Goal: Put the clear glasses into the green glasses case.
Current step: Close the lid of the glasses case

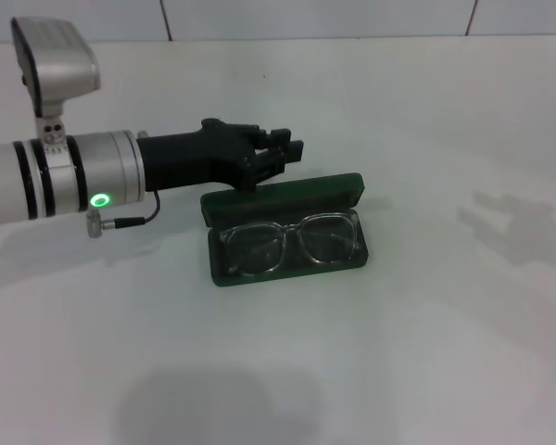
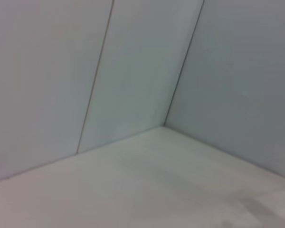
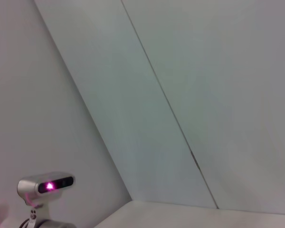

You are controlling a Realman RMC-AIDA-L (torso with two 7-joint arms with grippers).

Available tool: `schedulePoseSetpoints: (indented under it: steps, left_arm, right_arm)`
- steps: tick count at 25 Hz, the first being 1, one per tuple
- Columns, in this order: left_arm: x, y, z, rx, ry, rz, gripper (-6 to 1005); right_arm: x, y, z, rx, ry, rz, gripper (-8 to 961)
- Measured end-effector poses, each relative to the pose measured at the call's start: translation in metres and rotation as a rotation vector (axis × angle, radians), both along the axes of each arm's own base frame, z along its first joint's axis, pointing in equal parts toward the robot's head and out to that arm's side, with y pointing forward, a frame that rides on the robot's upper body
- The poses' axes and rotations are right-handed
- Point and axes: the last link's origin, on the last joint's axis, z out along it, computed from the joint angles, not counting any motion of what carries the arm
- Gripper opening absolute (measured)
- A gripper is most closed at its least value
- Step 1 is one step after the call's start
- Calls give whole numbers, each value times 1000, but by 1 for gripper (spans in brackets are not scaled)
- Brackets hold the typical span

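Partly hidden by the left end effector (image 1: 280,153), its finger spread unclear, green glasses case (image 1: 287,236) holds clear glasses (image 1: 292,239).

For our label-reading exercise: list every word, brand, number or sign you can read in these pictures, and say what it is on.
None can be read.
Green glasses case: no lettering shows on its open lid.
Clear glasses, lying in the case: no marking visible.
Left arm: only a green light, no text.

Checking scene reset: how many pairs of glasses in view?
1. The clear glasses lie inside the open green glasses case on the table, just in front of the left gripper. Neither wrist view shows any others.
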Motion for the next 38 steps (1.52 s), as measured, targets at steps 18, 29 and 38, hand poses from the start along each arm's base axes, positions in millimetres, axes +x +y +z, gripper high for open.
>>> schedulePoseSetpoints:
  steps: [18,29,38]
  left_arm:
    - [-10,-5,-9,-10,26,36,168]
    - [-13,-6,-13,-13,34,47,168]
    - [-16,-10,-16,-24,31,56,169]
  right_arm:
    - [1,0,-3,-6,11,-2,356]
    - [2,-1,-6,-16,22,-4,357]
    - [3,-1,-7,-20,27,-6,357]
